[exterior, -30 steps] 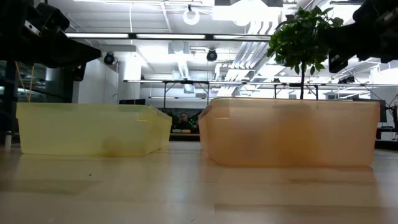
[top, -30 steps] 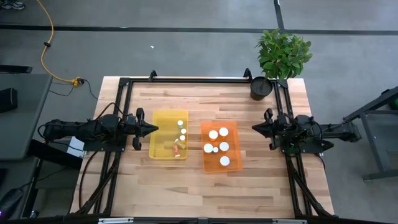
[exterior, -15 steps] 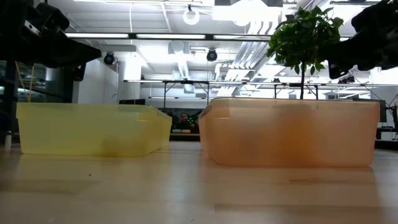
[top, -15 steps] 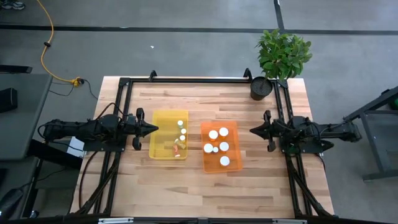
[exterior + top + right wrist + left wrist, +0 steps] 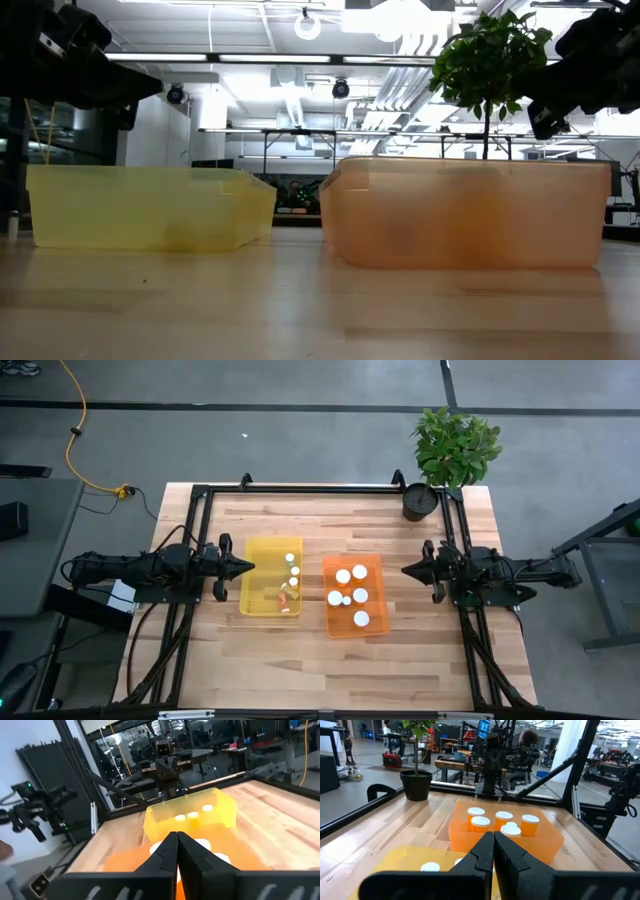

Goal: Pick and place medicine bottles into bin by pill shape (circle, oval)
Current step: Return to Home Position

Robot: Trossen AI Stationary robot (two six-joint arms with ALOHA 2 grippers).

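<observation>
You have 6 white-capped medicine bottles (image 5: 361,595) standing in the orange bin (image 5: 340,624) on the bench (image 5: 300,660). The rest sit in the yellow bin (image 5: 260,575), just beside the orange one. Expect light, stiff, slick plastic, so grip squarely across the cap or just under it, or a bottle may twist out. The right gripper (image 5: 406,571) hangs near the orange bin's outer side and the left gripper (image 5: 247,566) beyond the yellow bin, both jaws closed on nothing.

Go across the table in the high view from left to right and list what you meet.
left gripper, fingers shut → yellow bin → orange bin → right gripper, fingers shut
</observation>
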